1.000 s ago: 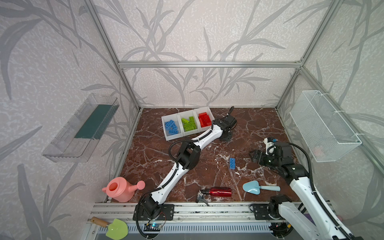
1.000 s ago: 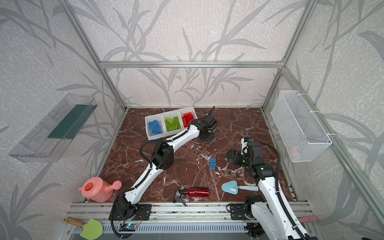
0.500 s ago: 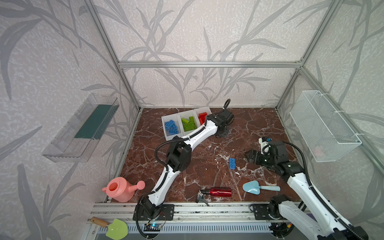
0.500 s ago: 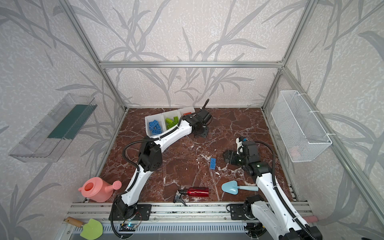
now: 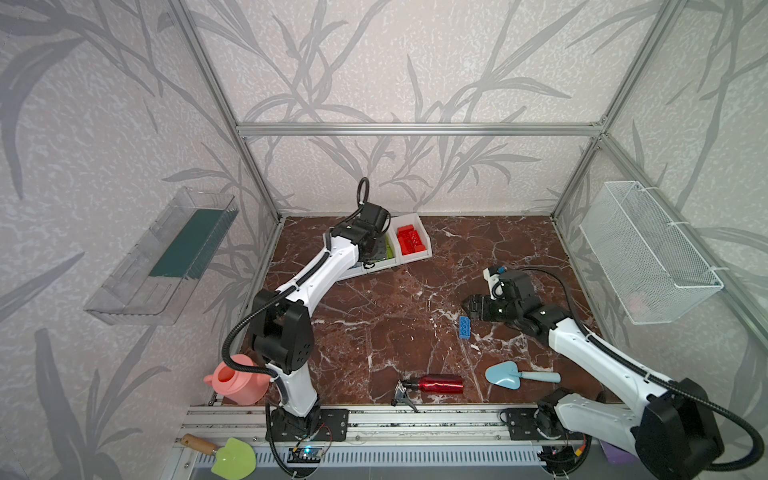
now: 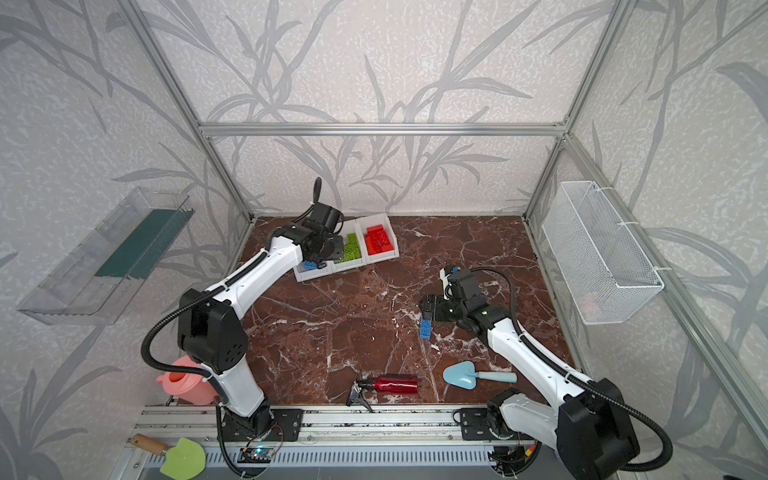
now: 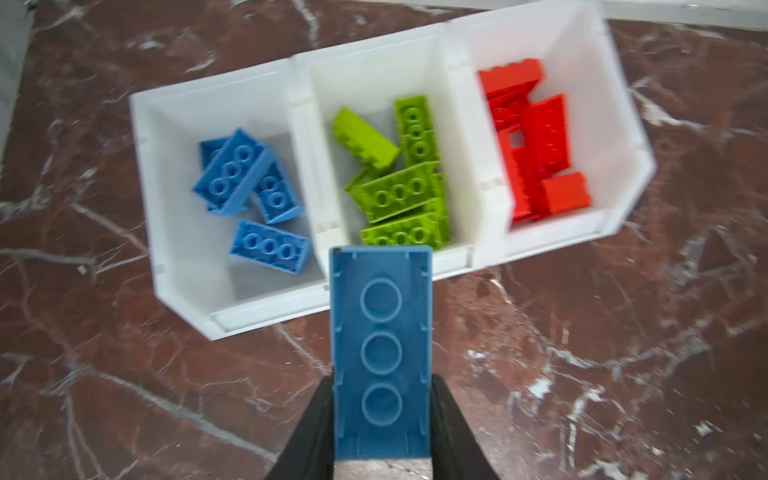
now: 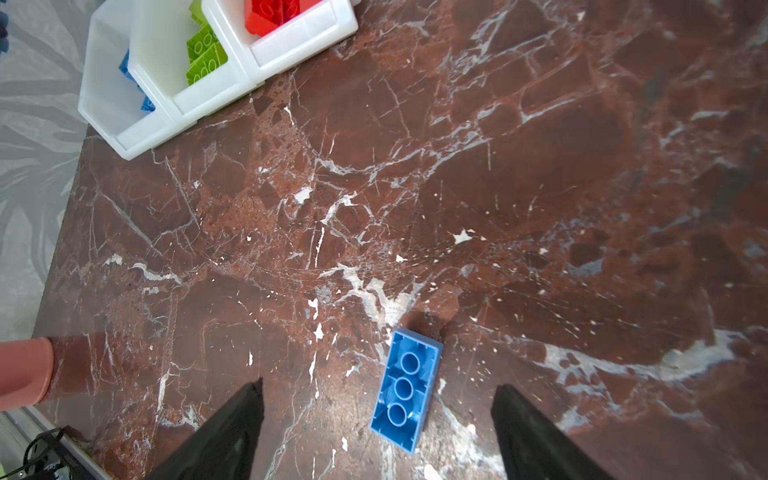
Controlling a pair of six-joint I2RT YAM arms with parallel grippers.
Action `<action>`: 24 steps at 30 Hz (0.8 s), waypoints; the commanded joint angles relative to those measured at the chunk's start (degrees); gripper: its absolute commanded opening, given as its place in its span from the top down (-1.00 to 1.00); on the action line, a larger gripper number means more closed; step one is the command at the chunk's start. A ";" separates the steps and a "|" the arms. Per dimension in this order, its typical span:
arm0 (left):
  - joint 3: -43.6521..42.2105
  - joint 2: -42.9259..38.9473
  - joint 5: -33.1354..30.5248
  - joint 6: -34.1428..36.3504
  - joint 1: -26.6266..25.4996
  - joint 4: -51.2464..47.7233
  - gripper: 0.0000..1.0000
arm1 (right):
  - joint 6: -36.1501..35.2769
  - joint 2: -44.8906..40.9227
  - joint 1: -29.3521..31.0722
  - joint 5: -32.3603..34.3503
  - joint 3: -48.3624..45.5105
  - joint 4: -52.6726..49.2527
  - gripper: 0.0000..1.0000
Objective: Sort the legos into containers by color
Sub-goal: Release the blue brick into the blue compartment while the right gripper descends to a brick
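Note:
Three joined white containers (image 7: 257, 316) hold several blue legos (image 7: 245, 174), lime green legos (image 7: 399, 183) and red legos (image 7: 536, 149), one colour per bin. My left gripper (image 7: 381, 382) is shut on a blue lego (image 7: 381, 316) with its hollow underside up. In both top views it hovers over the bins (image 5: 411, 259), covering the blue and green ones. A loose blue lego (image 8: 406, 395) lies upside down on the marble. My right gripper (image 8: 377, 385) hangs open just above it, one finger on each side. In both top views this lego (image 5: 464, 327) sits right at the right gripper (image 5: 471, 309).
A red spray bottle (image 5: 432, 384), a light blue trowel (image 5: 511, 375) and a pink watering can (image 5: 237, 384) lie near the front edge. A wire-mesh basket (image 5: 648, 257) hangs on the right wall, a clear tray (image 5: 166, 257) on the left wall.
My left arm has swung left from beside the red bin to over the bins, still holding the blue lego. My right gripper has slid left up to the loose blue lego.

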 commanded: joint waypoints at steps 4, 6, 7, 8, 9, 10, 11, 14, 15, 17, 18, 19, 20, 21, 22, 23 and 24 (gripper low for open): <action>-0.04 2.11 -0.22 -2.06 5.49 0.88 0.42 | 0.47 3.30 2.20 1.10 3.37 2.95 -0.74; 1.53 4.26 0.67 -2.44 7.03 0.46 0.41 | 0.42 3.29 2.29 1.32 3.44 2.87 -0.74; 2.67 5.50 1.23 -2.38 7.74 0.30 0.41 | 0.31 3.22 2.30 1.47 3.39 2.72 -0.74; 3.89 6.84 1.88 -2.21 8.38 0.04 0.42 | 0.08 3.05 2.30 1.72 3.39 2.47 -0.74; 5.03 8.02 2.21 -1.97 8.91 -0.38 0.41 | -0.10 2.83 2.28 1.97 3.35 2.28 -0.74; 6.57 9.26 2.41 -1.69 9.32 -0.89 0.41 | -0.28 2.62 2.27 2.25 3.22 1.90 -0.74; 8.00 10.70 2.55 -1.61 9.71 -1.50 0.41 | -0.46 2.34 2.26 2.63 3.08 1.55 -0.74; 11.78 14.38 3.06 -1.23 10.43 -2.83 0.41 | -0.67 1.54 2.30 3.68 2.58 0.50 -0.75; 12.72 15.25 3.01 -1.15 10.57 -3.15 0.40 | -0.70 1.39 2.30 3.98 2.44 0.15 -0.75; 14.85 17.20 2.92 -1.02 10.93 -3.90 0.40 | -0.77 0.99 2.28 4.57 2.08 -0.70 -0.75; 15.69 17.96 2.96 -0.97 11.06 -4.03 0.39 | -0.77 0.77 2.30 4.68 1.88 -1.04 -0.75; 16.60 18.79 2.97 -0.88 11.23 -4.29 0.37 | -0.70 0.63 2.30 4.80 1.53 -1.52 -0.75; 17.55 19.50 2.97 -0.78 11.31 -4.71 0.35 | -0.60 0.43 2.38 5.05 1.25 -1.85 -0.75; 18.36 20.13 2.97 -0.73 11.40 -5.07 0.31 | -0.44 0.25 2.43 5.23 0.84 -2.05 -0.75; 19.26 20.70 2.98 -0.69 11.39 -5.66 0.24 | -0.26 0.15 2.56 5.69 0.42 -2.45 -0.75; 19.91 20.96 3.29 -0.60 11.42 -5.97 0.14 | -0.03 0.06 2.80 6.31 0.09 -3.01 -0.75; 19.93 20.94 3.53 -0.60 11.42 -5.84 0.04 | 0.23 0.14 3.06 6.85 0.01 -3.52 -0.75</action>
